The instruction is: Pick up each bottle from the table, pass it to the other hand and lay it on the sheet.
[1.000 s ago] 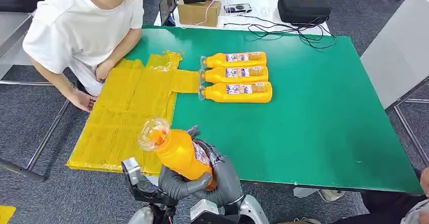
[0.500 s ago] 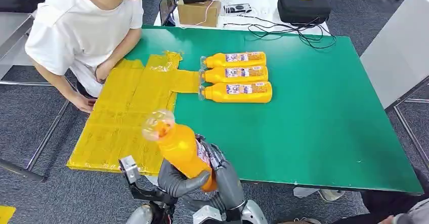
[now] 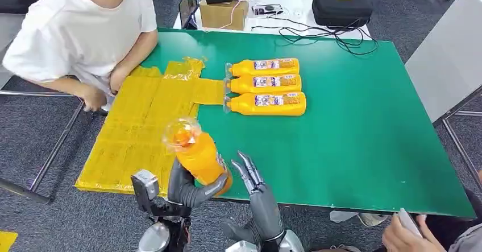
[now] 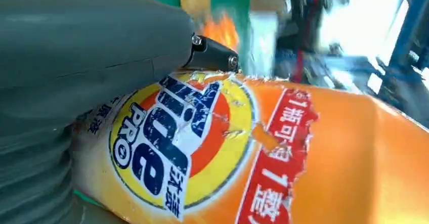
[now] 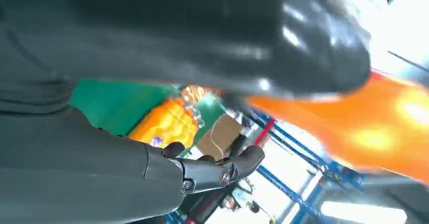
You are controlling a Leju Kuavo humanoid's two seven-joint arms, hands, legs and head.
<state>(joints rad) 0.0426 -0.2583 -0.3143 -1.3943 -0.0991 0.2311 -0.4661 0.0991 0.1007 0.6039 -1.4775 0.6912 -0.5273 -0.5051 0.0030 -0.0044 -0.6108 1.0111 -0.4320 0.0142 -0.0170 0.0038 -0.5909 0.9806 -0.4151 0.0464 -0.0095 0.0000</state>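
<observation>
1. Head view: orange detergent bottle (image 3: 196,155) held above the near table edge, clear cap end tilted up and away, gripped around its lower body by the left hand (image 3: 187,188).
2. Right hand (image 3: 250,175) just beside the bottle, apart from it, fingers spread and straight, holding nothing.
3. Left wrist view: thumb wrapped over the label, one dark fingertip (image 4: 212,55) pressed at the label's edge; firm-looking hold, though the other side of the grip stays hidden.
4. Three more detergent bottles (image 3: 267,85) lying side by side further up the green table (image 3: 364,138), caps toward the yellow sheet (image 3: 142,127), touching or nearly touching one another.
5. Yellow sheet spread on the left part of the table, crumpled at its far end; a person's hand (image 3: 94,98) resting at its left edge.
6. Judged stage: hand-over done, laying down on the sheet still ahead.
7. Risks: 
   - grip low on a heavy, smooth bottle, so a slip or tip forward likely if swung fast;
   - early release over the table edge would drop it to the floor;
   - a hard landing could drag or bunch the thin sheet;
   - the person's hand near the sheet could be struck if the bottle is set far left.
</observation>
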